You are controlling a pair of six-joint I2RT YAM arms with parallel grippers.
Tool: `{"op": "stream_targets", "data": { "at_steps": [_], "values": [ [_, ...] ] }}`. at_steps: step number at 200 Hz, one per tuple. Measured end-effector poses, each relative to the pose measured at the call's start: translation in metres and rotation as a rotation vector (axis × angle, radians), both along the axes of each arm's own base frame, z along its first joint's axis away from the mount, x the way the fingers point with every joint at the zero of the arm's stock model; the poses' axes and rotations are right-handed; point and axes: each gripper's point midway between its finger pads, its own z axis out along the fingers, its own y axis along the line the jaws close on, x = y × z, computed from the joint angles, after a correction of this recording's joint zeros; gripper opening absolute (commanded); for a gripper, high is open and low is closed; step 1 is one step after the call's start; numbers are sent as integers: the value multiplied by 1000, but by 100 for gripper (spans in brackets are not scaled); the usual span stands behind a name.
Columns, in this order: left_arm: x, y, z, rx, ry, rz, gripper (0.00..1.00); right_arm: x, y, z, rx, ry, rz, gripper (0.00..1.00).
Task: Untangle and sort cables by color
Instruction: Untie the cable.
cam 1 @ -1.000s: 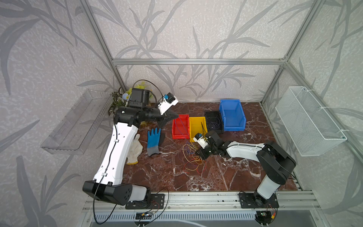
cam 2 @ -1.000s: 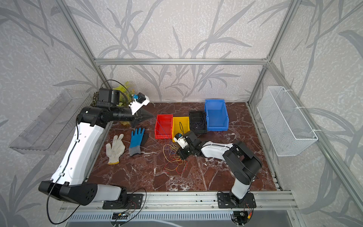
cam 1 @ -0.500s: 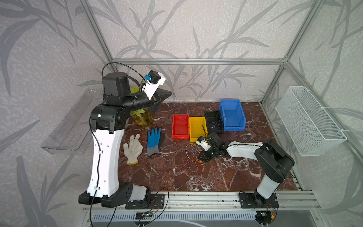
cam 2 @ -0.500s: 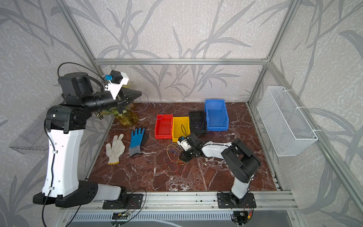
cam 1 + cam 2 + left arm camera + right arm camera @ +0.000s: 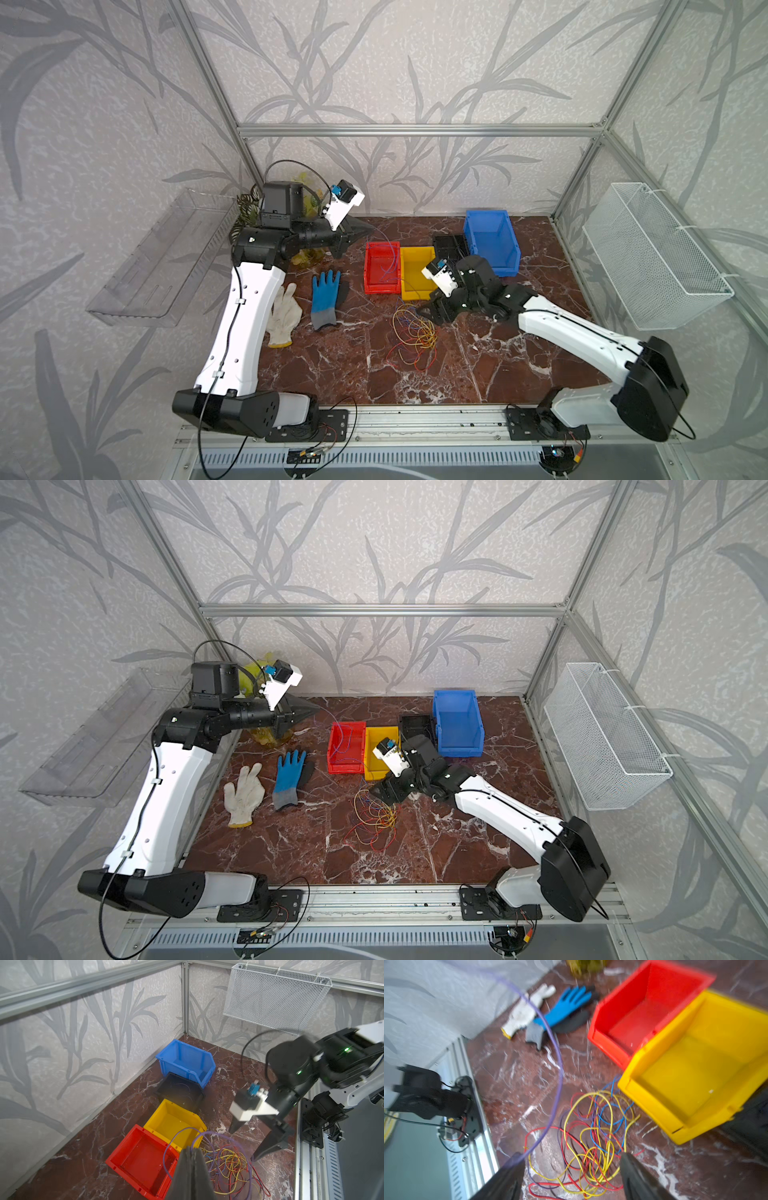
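The left end effector (image 5: 190,1150) is raised, its jaws pinched together on a purple cable (image 5: 561,1076). From the closed tips the cable loops out and hangs down over the red bin (image 5: 368,270) just beyond them, then trails toward the tangle.

The right end effector (image 5: 571,1157) is low over the desk (image 5: 332,365), its jaws spread wide and gripping nothing. The remaining cables (image 5: 415,332), red, yellow, blue and purple, lie in a loose tangle directly under and just ahead of its fingertips. The purple cable runs past one of its fingers (image 5: 512,1169); whether they touch cannot be told. The yellow bin (image 5: 415,295) sits just beyond this end effector, beside the red one.
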Motion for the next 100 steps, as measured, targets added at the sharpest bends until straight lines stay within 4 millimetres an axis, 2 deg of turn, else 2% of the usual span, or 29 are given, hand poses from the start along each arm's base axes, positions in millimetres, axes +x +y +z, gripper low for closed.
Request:
{"op": "stream_targets", "data": {
  "at_steps": [15,35,69,100],
  "values": [
    [-1,-1,-14,-3,30,-9,0,-4,-2,34,38,-89,31,90],
    [-6,-3,-27,-13,56,-27,0,-11,-1,59,72,-158,81,95],
    [-15,-6,-35,-33,76,-58,0,-12,9,71,119,-202,137,96],
    [-25,-9,-37,-59,83,-93,0,4,38,83,242,-225,154,96]
  ]
}}
